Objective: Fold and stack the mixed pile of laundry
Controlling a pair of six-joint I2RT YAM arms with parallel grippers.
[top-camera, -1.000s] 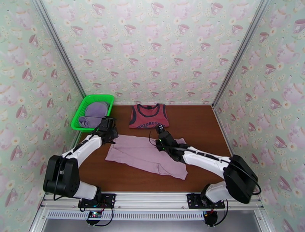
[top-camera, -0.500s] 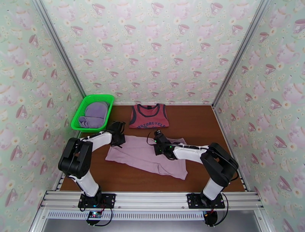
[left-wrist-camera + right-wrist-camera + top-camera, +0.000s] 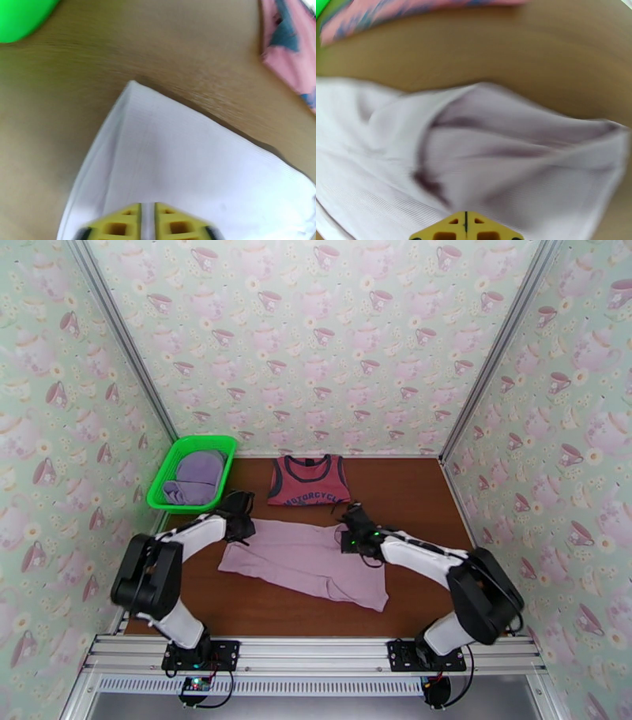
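A pale pink-lilac shirt (image 3: 300,562) lies spread across the middle of the brown table. My left gripper (image 3: 241,526) hangs over its far left corner (image 3: 134,85); its yellow fingertips (image 3: 147,221) stand slightly open, with a narrow gap over the cloth. At the shirt's far right edge my right gripper (image 3: 351,537) is shut, and the bunched fabric (image 3: 482,158) creases toward its closed tips (image 3: 465,225). The dusty-red tank top (image 3: 308,479) lies flat behind, also visible as the tank top (image 3: 288,51) at the left wrist view's right edge. A lavender shirt (image 3: 195,475) sits in the basket.
A green mesh basket (image 3: 175,453) stands at the far left corner, close to the left arm. Patterned walls enclose the table on three sides. Bare brown table (image 3: 411,493) lies to the right of the tank top and along the near edge (image 3: 300,619).
The right gripper has slid right along the shirt's far edge, and the cloth there has bunched. The left gripper has stayed at the far left corner and its fingers have parted a little.
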